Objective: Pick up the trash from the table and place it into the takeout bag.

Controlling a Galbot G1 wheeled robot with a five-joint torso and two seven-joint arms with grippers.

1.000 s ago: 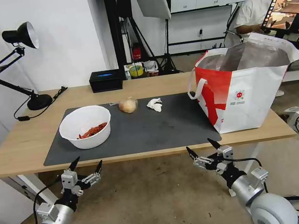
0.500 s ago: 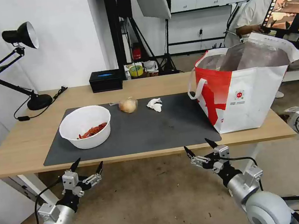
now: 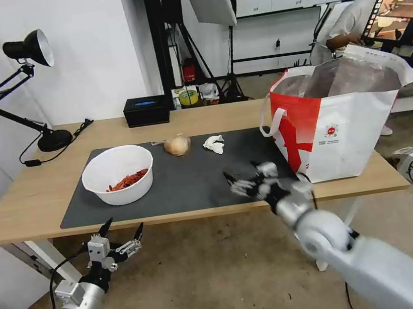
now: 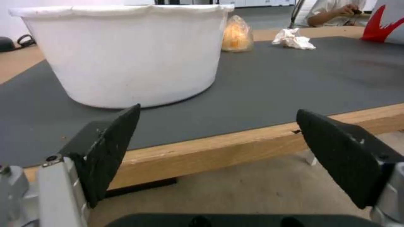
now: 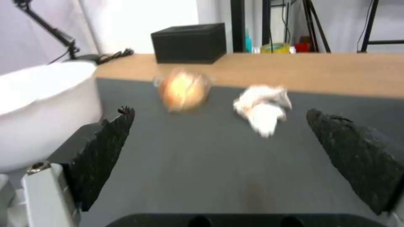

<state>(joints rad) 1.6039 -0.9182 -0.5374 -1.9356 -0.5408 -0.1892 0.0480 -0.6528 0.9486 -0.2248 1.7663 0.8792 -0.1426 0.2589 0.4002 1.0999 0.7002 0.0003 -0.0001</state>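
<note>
Right end effector (image 3: 244, 179): raised over the near right part of the dark grey mat (image 3: 195, 181), fingers spread wide, holding nothing. In the right wrist view its two black fingertips (image 5: 107, 143) frame the crumpled white tissue (image 5: 263, 107) and the tan plastic-wrapped lump (image 5: 184, 90), both well ahead of it.

Left end effector (image 3: 121, 230): parked below the near edge of the counter (image 3: 29, 198), fingers wide apart, empty.

White round bowl (image 3: 118, 175): on the left part of the mat, upright, red scraps inside.

Tan plastic-wrapped lump: at the far edge of the mat, just right of the bowl. Crumpled white tissue: near it, further right, the two apart.

Takeout bag (image 3: 337, 127): upright on the right end of the counter, mouth open, silver lining visible, its near left corner resting on the mat.

Black box (image 3: 147, 111) and black desk lamp (image 3: 30, 86): along the far side of the counter, off the mat.
</note>
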